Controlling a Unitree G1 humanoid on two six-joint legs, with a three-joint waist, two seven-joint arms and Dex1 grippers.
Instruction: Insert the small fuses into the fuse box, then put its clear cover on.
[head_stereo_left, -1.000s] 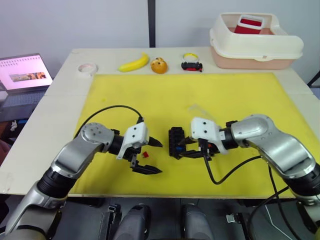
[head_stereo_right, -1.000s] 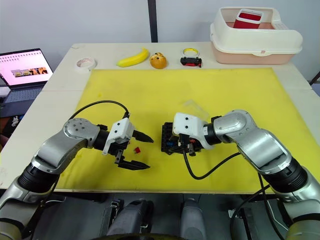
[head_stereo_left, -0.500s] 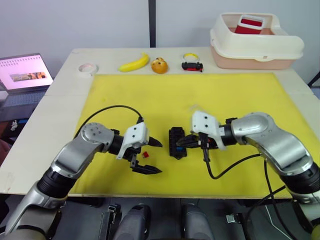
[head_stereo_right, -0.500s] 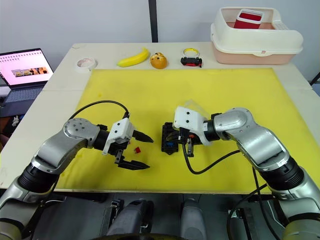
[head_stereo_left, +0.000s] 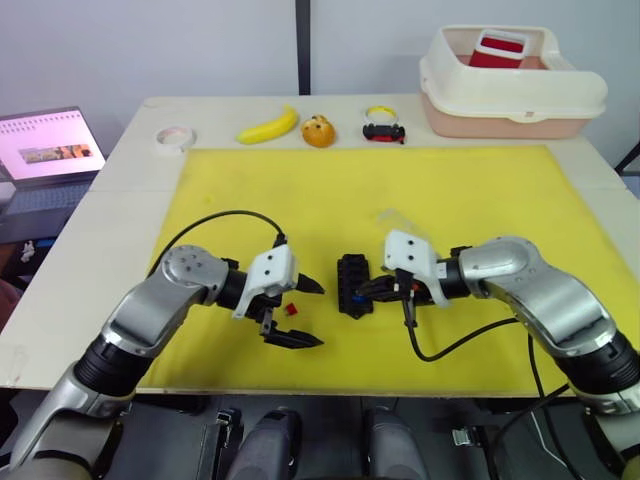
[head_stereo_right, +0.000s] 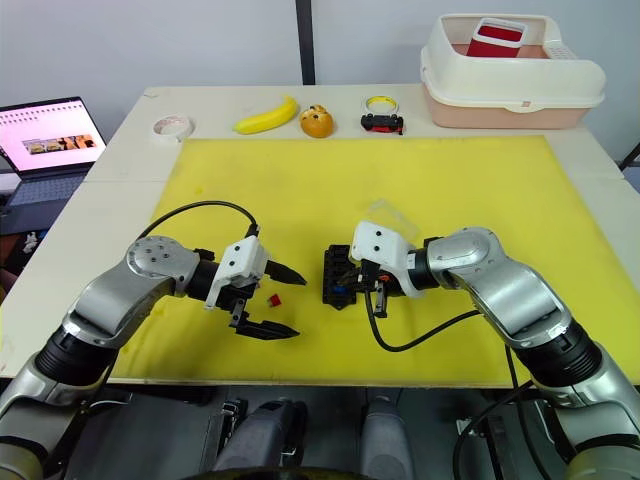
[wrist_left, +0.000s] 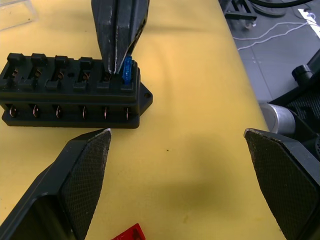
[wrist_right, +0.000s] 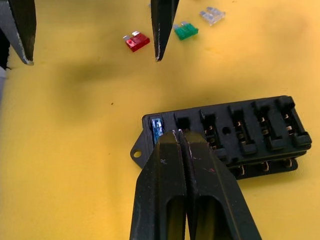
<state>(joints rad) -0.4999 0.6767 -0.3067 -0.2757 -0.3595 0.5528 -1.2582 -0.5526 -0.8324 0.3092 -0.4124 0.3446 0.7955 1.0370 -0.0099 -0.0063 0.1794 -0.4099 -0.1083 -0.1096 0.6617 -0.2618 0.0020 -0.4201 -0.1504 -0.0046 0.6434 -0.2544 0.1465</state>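
A: Item one, left of the fuse box (head_stereo_left: 352, 285)?

B: Left gripper (head_stereo_left: 296, 313), fingers spread wide, holding nothing. A red fuse (head_stereo_left: 291, 308) lies on the yellow mat (head_stereo_left: 470, 190) between them. In the right wrist view a green fuse (wrist_right: 185, 31) and a pale one (wrist_right: 211, 16) lie just past it, on the side away from the box.

A: The box itself?

B: Black, resting on the mat between the two grippers. One blue fuse (wrist_left: 127, 69) stands in its end slot; the other slots look empty.

A: Right of the box?

B: Right gripper (wrist_right: 179, 134), fingers closed together with nothing between them, tips resting at the box's top beside the blue fuse. The clear cover (head_stereo_left: 398, 218) lies behind the box, near it (edges faint).

A: Hazards?

B: My judgement: pressing on the end slot could tip or skid the unheld box. The blue fuse may sit crooked if the tips push off-centre. The loose fuses are tiny and could be nudged away.

A: Room to move?

B: Open mat in front of, behind and to the right of the box; mat edges well away.
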